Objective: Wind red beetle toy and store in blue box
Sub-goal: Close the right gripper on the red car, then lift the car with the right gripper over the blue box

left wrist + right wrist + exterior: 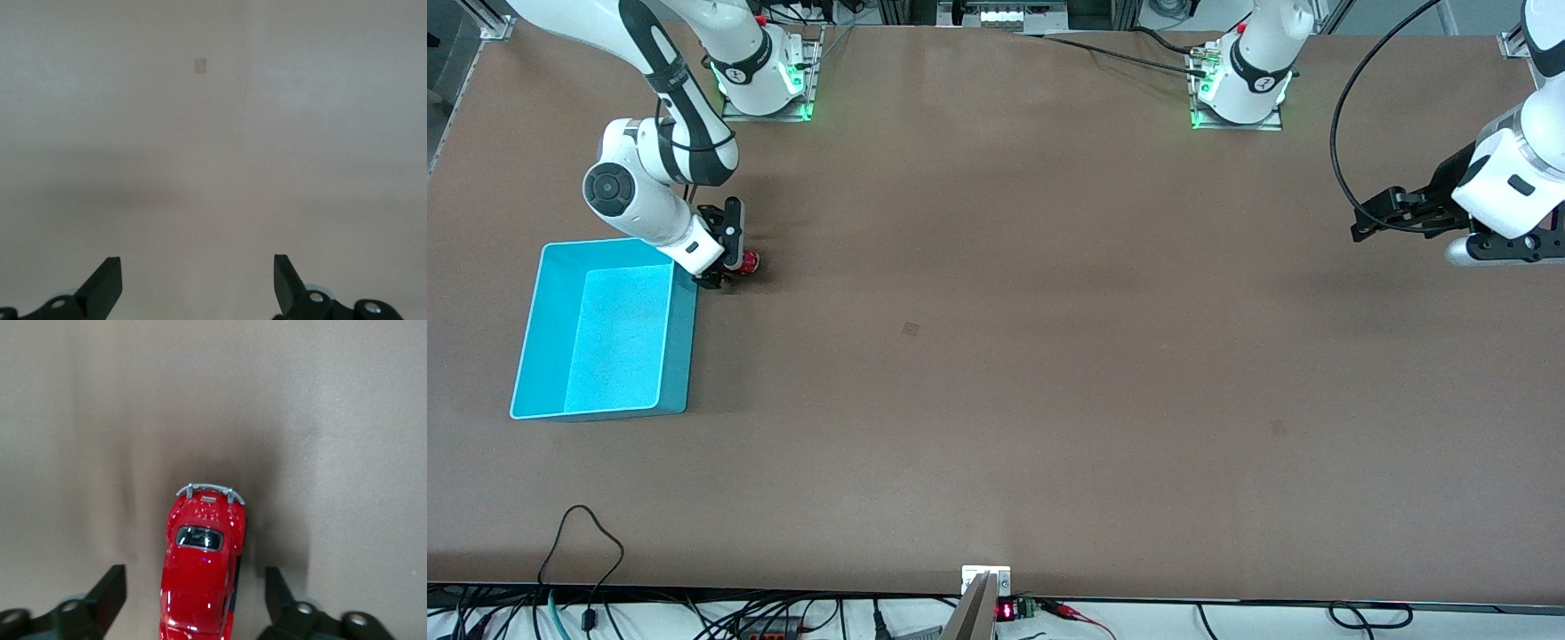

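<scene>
At the frame's left edge I had the blue box (547, 329) sitting open-topped. Just past its upper corner my right gripper (729, 256) was down at the table, fingers apart with gaps either side of the red beetle toy (750, 261). Far over at the frame's right, my left gripper (1371, 216) waited, spread wide.

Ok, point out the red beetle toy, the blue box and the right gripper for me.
red beetle toy (200, 570): right wrist view, on its roof.
blue box (618, 333): front view, on its inner floor.
right gripper (734, 265): front view, between its fingertips.
</scene>
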`<action>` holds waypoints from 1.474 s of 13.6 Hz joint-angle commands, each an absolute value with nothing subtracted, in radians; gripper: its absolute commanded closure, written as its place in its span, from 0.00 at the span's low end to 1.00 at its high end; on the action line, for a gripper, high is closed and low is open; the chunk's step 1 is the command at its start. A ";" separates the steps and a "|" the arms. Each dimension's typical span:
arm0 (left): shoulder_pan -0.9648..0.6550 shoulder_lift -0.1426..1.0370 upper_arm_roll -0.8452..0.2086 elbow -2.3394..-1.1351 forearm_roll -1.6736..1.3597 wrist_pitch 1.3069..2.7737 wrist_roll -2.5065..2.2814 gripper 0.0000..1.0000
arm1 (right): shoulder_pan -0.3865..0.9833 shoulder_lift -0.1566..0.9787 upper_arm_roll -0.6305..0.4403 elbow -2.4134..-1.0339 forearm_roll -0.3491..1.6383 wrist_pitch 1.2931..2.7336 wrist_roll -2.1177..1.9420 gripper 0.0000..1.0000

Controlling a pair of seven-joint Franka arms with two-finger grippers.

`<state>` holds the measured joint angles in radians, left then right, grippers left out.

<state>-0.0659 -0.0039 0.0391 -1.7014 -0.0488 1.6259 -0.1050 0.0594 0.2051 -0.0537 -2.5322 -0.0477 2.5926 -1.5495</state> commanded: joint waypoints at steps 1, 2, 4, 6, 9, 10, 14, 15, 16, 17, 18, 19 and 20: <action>-0.077 -0.005 0.054 -1.683 -0.051 1.605 -0.083 0.00 | 0.043 0.198 -0.044 -2.546 -0.057 2.611 -1.554 0.58; -0.077 -0.005 0.054 -1.683 -0.051 1.605 -0.083 0.00 | 0.044 0.198 -0.044 -2.545 -0.057 2.611 -1.554 0.67; -0.077 -0.005 0.054 -1.683 -0.051 1.603 -0.083 0.00 | 0.046 0.195 -0.043 -2.545 -0.057 2.609 -1.555 0.77; -0.077 -0.005 0.054 -1.683 -0.051 1.603 -0.083 0.00 | 0.057 0.187 -0.038 -2.545 -0.057 2.606 -1.563 0.87; -0.077 -0.005 0.054 -1.683 -0.051 1.603 -0.083 0.00 | 0.058 0.141 -0.014 -2.542 -0.055 2.603 -1.556 0.94; -0.077 -0.005 0.054 -1.683 -0.051 1.603 -0.083 0.00 | 0.058 0.115 -0.006 -2.539 -0.049 2.591 -1.554 0.94; -0.077 -0.005 0.054 -1.683 -0.051 1.603 -0.083 0.00 | 0.055 0.057 0.002 -2.458 0.040 2.530 -1.416 0.94; -0.077 -0.005 0.054 -1.683 -0.051 1.603 -0.083 0.00 | 0.057 0.052 0.003 -2.424 0.063 2.528 -1.340 0.93; -0.077 -0.005 0.054 -1.683 -0.051 1.603 -0.083 0.00 | 0.057 0.048 0.003 -2.389 0.069 2.523 -1.254 0.92; -0.077 -0.005 0.054 -1.683 -0.051 1.603 -0.083 0.00 | 0.057 0.049 0.003 -2.343 0.071 2.493 -1.171 0.92; -0.077 -0.005 0.054 -1.683 -0.051 1.603 -0.083 0.00 | 0.055 0.049 0.002 -2.298 0.071 2.464 -1.101 0.92; -0.077 -0.005 0.054 -1.683 -0.051 1.603 -0.083 0.00 | 0.055 0.051 0.002 -2.242 0.069 2.420 -1.028 0.92; -0.077 -0.005 0.054 -1.683 -0.051 1.603 -0.083 0.00 | 0.052 0.057 0.002 -2.188 0.066 2.389 -0.976 0.92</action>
<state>-0.0659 -0.0039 0.0397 -1.7013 -0.0488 1.6245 -0.1050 0.0608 0.0506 -0.0056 -2.2894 0.0553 2.4663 -1.0796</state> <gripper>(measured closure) 0.000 0.551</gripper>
